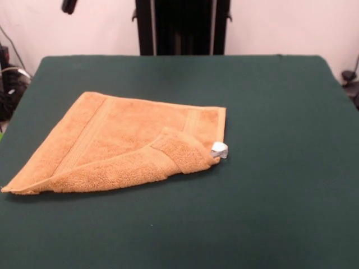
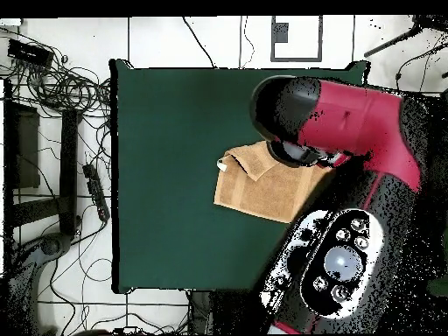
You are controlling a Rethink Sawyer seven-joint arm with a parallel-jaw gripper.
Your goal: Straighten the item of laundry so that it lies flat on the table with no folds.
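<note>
Table (image 1: pixel 269 185): dark green cloth surface, far larger than the work piece, nothing else on it.

Arm (image 2: pixel 350 118): in the overhead view the red and black links hang over the table and cover part of the cloth. The hand itself is partly in sight at the arm's end there, but I cannot tell from the pictures whether it is apart or together.

Towel (image 1: pixel 118 143): golden-orange terry, lying left of the table's middle in the front view, skewed to the table edges. Not flat: the near edge is turned up over the body in a long fold, thickest toward the right corner, where a flap lies doubled back.

White tag (image 1: pixel 219 149): sits at that folded right corner, sticking out onto the green.

Step in hand, as judged: fold not yet undone; approach phase. Next move likely calls for pinching the top layer only, near the tag corner, and drawing it toward the near table edge.
</note>
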